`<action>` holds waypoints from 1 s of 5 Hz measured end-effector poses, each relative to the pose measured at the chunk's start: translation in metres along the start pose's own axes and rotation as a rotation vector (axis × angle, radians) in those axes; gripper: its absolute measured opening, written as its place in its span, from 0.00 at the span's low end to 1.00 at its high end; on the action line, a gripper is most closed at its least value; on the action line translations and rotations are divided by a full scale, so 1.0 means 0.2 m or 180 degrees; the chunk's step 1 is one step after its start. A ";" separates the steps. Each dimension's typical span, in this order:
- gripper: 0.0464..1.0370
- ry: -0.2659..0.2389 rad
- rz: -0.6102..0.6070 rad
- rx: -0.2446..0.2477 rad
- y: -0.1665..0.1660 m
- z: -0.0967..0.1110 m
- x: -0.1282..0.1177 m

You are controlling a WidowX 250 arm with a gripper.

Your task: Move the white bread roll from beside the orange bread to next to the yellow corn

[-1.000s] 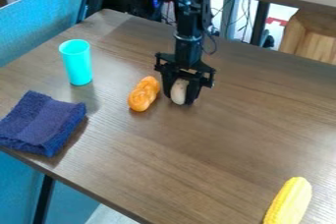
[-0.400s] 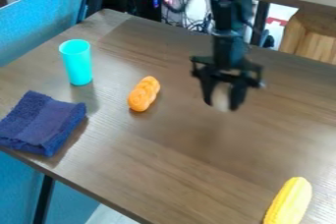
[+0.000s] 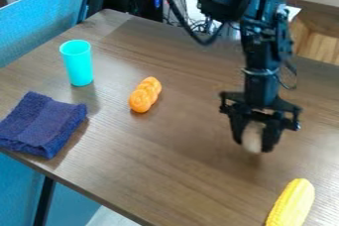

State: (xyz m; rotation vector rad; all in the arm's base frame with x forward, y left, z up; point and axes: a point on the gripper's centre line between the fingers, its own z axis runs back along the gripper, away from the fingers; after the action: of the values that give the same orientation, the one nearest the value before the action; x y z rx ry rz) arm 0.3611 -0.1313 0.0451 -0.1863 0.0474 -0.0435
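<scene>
Holding the pale oval object (image 3: 252, 136) right of centre, the gripper (image 3: 253, 145), parted its width, needs steady pressure and clearance from the corn cob (image 3: 292, 203) at lower right.

wooden table (image 3: 192, 170), blue panel (image 3: 43, 31) behind, dark cables (image 3: 195, 24) beyond

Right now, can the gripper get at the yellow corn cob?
Probably not for a grasp: the gripper has a pale oval object between its fingers. The path itself looks free, with nothing visible standing between it and the corn cob.
</scene>
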 end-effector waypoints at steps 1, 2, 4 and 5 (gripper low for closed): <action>0.59 -0.0085 -0.0009 -0.0252 -0.08 -0.02 0.01; 0.59 -0.0112 -0.0097 -0.0349 -0.11 -0.03 0.03; 0.57 -0.0088 -0.0135 -0.0347 -0.14 -0.11 0.09; 0.61 -0.0108 -0.0138 -0.0228 -0.13 -0.12 0.11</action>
State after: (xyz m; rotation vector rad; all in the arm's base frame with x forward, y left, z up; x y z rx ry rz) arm 0.3801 -0.1621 0.0244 -0.2595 0.0113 -0.0819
